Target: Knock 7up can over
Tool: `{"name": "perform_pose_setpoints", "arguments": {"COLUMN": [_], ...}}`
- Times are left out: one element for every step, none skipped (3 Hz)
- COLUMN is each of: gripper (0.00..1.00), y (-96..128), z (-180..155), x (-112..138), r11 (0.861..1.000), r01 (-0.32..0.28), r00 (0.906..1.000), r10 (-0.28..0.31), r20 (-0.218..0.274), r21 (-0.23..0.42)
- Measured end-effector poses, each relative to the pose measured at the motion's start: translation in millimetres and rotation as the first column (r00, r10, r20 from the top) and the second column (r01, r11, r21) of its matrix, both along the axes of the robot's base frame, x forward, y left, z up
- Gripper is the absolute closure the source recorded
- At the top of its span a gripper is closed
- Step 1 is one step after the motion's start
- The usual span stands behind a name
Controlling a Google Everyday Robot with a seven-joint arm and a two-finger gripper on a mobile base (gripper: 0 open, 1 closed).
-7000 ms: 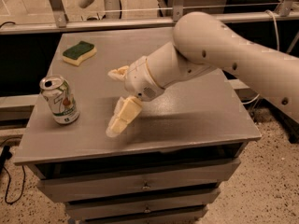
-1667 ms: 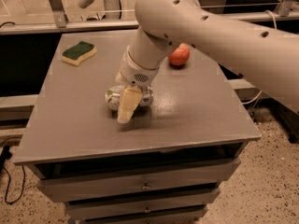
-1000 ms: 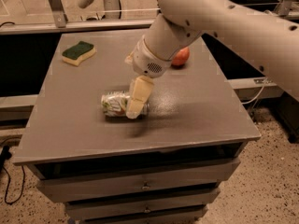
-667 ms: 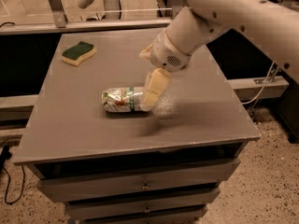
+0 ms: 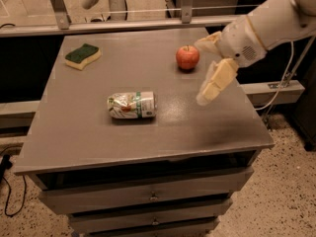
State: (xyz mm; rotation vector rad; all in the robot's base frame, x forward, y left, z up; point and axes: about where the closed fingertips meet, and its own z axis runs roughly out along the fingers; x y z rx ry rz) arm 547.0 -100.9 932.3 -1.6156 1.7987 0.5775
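The 7up can (image 5: 132, 105), white and green with a red dot, lies on its side near the middle of the grey table (image 5: 89, 142), its length running left to right. My gripper (image 5: 201, 72) hangs above the table's right part, well to the right of the can and not touching it. Its two cream fingers (image 5: 217, 80) are spread apart and hold nothing.
A red apple (image 5: 187, 57) stands at the back right, just left of the gripper. A green and yellow sponge (image 5: 82, 56) lies at the back left. The table has drawers below its front edge. A railing runs behind the table.
The can, upright at the table's left edge earlier, now lies on its side at the middle. My gripper has pulled away from it to the right and risen.
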Motion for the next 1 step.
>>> {"name": "perform_pose_setpoints", "arguments": {"gripper": [0.00], "y": [-2.2], "z": [1.6], "x": [-1.4], "r11": [1.000], "r01": [0.006], "r00": [1.0000], "r10": [-0.006], "r20": [0.000], "r21": [0.006]}}
